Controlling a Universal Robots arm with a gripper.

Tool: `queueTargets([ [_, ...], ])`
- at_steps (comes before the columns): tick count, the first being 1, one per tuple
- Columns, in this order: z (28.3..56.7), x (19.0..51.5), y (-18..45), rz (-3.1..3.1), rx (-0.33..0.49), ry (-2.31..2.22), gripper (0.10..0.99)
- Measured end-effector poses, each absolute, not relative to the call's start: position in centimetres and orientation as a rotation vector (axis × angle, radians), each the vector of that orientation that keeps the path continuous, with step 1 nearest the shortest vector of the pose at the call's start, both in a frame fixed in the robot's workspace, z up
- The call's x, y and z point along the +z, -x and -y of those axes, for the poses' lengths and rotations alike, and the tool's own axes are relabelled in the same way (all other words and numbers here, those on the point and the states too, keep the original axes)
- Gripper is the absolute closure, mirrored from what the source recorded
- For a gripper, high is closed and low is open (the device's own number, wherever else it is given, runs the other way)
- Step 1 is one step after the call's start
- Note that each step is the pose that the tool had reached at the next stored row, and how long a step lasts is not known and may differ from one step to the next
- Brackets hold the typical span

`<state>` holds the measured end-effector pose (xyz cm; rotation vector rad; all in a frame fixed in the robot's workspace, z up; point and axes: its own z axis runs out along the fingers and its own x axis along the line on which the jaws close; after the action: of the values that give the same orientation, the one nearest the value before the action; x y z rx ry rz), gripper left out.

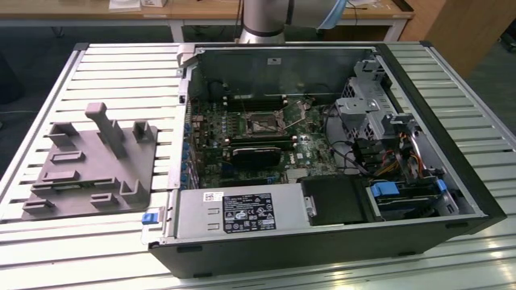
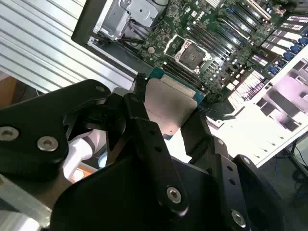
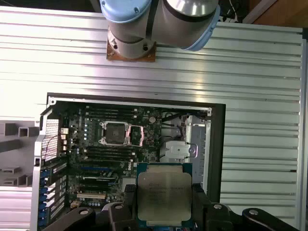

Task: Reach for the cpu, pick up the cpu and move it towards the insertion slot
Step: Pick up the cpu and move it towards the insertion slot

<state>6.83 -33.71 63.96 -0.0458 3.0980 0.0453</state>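
– Gripper (image 3: 164, 206) is clamped on the cpu (image 3: 164, 192) by two opposite edges, with the metal top facing the first wrist view. It's hanging well above the open case (image 1: 322, 257). Insertion slot (image 3: 115, 134) sits off to one side on the green board (image 3: 151, 144), not under the chip. Any tips for the carry?

– Slow and level, I'd say. That pinch is only on the thin rims, so a jerk could probably skew it. Square the chip's sides to the slot's frame on the way over, and stay high past the metal drive cage (image 1: 363, 109) so nothing clips.
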Motion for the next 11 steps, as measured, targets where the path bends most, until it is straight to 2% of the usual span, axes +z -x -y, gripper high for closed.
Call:
queueTargets([
  [11,33.7,62.0,-6.2,-3.098,0.045,0.046,0.545],
])
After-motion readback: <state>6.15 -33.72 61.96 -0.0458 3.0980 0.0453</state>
